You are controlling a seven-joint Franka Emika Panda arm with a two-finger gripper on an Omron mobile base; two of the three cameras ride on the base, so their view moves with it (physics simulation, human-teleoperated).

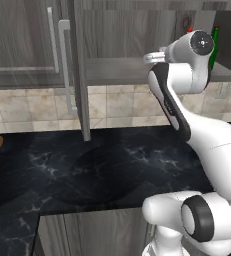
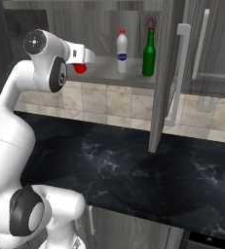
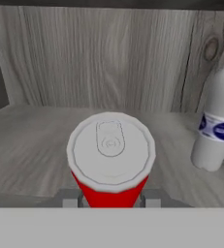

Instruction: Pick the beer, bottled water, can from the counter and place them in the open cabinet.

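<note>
Over the cabinet shelf (image 3: 31,140), our pincer (image 3: 111,199) grips the can (image 3: 111,162), with the bottled water (image 3: 216,126) at three o'clock. We should lower it flat, then release well clear of that bottle.

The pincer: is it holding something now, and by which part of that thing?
The pincer is shut on the can, gripping the red body low down from two opposite sides, silvery top free, over the cabinet shelf.
</note>
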